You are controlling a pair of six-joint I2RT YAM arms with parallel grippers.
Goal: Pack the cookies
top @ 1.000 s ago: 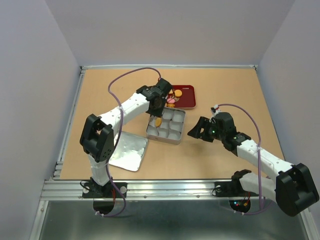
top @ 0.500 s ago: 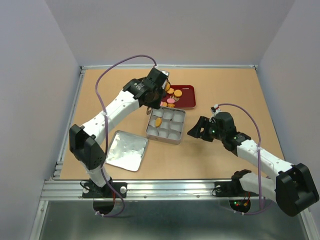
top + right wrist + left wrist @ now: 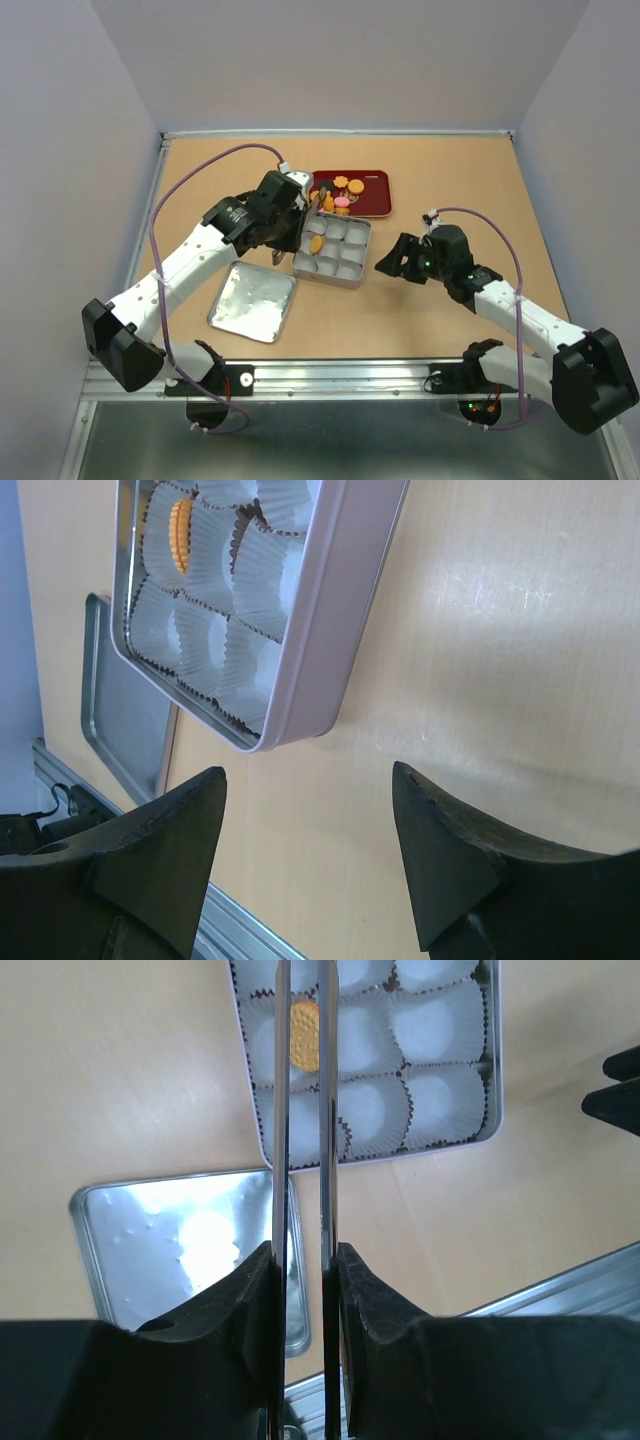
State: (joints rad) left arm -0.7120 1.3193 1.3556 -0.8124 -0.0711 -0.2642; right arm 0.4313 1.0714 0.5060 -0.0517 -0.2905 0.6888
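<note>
Left wrist — one cookie (image 3: 304, 1034), round, orange

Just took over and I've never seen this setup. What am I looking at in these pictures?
Two robot arms at a table. The overhead picture shows both; the other two come from cameras on each wrist. The left gripper hangs near the dark red tray of cookies; its own view crops the tips, so a grip cannot be judged. The right gripper is open and empty beside the silver tin, which holds one orange cookie. The tin's lid lies nearby.
</note>
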